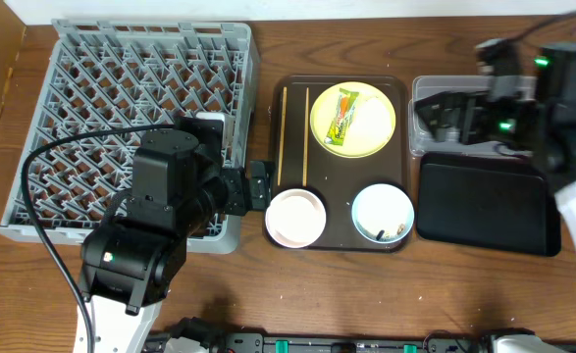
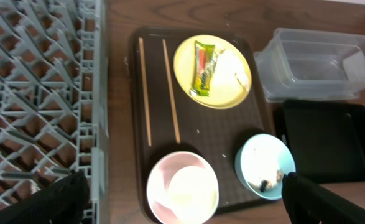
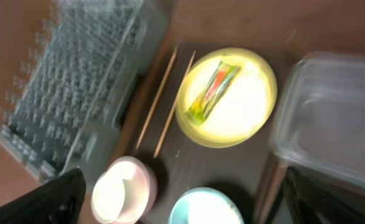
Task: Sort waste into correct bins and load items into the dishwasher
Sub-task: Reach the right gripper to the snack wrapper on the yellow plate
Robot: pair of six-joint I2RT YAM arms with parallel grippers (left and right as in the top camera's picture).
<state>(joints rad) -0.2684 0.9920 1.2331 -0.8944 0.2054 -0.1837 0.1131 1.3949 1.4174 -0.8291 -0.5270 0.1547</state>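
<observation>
A yellow plate (image 1: pixel 366 132) holds a green-and-yellow wrapper (image 1: pixel 341 117) and a whitish paper-like patch (image 2: pixel 229 62). Two chopsticks (image 1: pixel 284 132) lie left of it. A white bowl (image 1: pixel 295 217) has a smaller white round shape inside, perhaps the cup. A light blue bowl (image 1: pixel 383 213) holds food crumbs (image 2: pixel 268 182). The grey dish rack (image 1: pixel 101 88) is at the left. My left gripper (image 1: pixel 258 184) is open and empty, between the rack and the white bowl; its wrist view (image 2: pixel 183 186) shows the fingers wide apart. My right gripper (image 1: pixel 445 118) is open and empty over the clear tub (image 1: pixel 435 83).
The plate, bowls and chopsticks all sit on a dark brown serving tray (image 1: pixel 339 181). The shallow black tray (image 1: pixel 484 201) lies in front of the clear tub at the right. The left arm's body and cable overhang the rack's front right corner.
</observation>
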